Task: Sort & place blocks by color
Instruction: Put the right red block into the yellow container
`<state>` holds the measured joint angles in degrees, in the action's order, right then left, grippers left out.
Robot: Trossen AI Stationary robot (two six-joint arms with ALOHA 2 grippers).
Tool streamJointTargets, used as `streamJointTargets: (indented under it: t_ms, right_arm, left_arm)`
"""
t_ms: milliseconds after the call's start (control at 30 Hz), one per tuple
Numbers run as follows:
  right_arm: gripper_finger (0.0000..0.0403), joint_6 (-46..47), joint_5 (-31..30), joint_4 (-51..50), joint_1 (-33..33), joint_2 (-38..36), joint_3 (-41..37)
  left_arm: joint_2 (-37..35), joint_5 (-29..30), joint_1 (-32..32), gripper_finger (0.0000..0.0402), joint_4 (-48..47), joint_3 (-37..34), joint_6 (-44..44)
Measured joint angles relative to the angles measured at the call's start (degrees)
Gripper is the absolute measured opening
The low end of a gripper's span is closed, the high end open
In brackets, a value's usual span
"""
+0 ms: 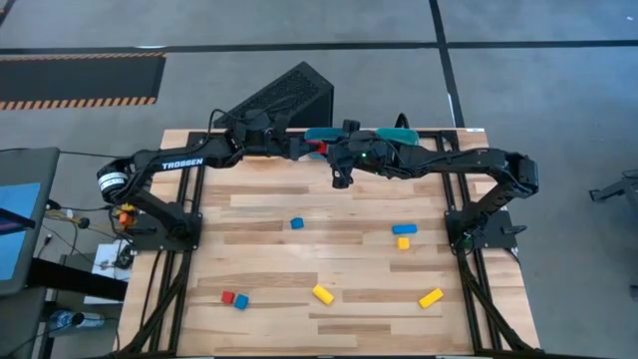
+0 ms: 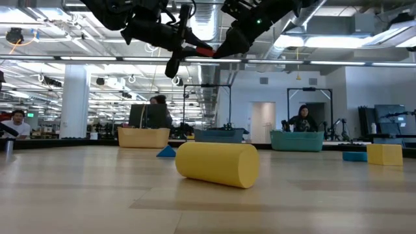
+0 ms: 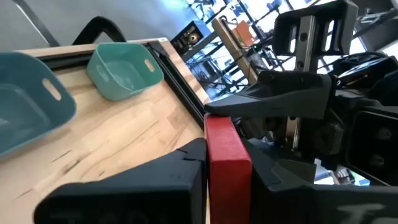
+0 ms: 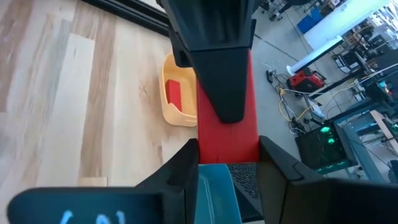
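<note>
place: robotics lab in an open industrial hall | cues: exposed ceiling ducts and strip lights; people at workstations; hazard-striped floor tape; wooden counter on black frame; monitor, loose cables

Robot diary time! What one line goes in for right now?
left gripper: shut on red block | right gripper: part open around red block, handover above table's far edge | orange bin: holds one red block

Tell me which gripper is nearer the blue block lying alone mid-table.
Left. The left gripper hovers behind the blue block, slightly toward the right; the right gripper meets it there, marginally farther right, both at a red block.
</note>
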<state>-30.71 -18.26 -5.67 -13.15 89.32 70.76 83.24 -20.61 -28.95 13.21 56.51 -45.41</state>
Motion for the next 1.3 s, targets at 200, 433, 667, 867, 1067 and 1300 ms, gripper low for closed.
streamJointTargets:
  t_ms: [200,433,667,867,1067,1300]
  right_arm:
    - [0.0172,11.07,-1.38,0.22,-0.50,0.04,0.00]
    - [0.0209,31.76,-1.29,-9.29,-3.82,-0.11,-0.35]
    - [0.0190,40.08,2.45,-10.75,-4.00,-3.37,-9.29]
    - [0.0172,49.24,7.89,-6.06,-3.58,-8.71,-17.37]
    - [0.0157,52.24,7.83,-5.44,-3.45,-12.28,-18.85]
    - [0.0143,58.72,7.27,-9.61,-3.60,-17.14,-18.80]
  left_arm:
    - [0.00,0.28,-2.24,0.0040,-0.41,0.02,2.25]
    - [0.00,0.88,-7.50,0.0029,-4.99,0.00,5.61]
    - [0.00,3.17,-11.39,0.0039,-16.83,-0.02,13.61]
    - [0.00,6.62,-12.31,0.0034,-21.70,-0.04,19.33]
    - [0.00,6.95,-12.97,0.0037,-21.64,-0.04,20.81]
    - [-0.14,5.18,-15.48,0.0036,-22.51,0.27,19.22]
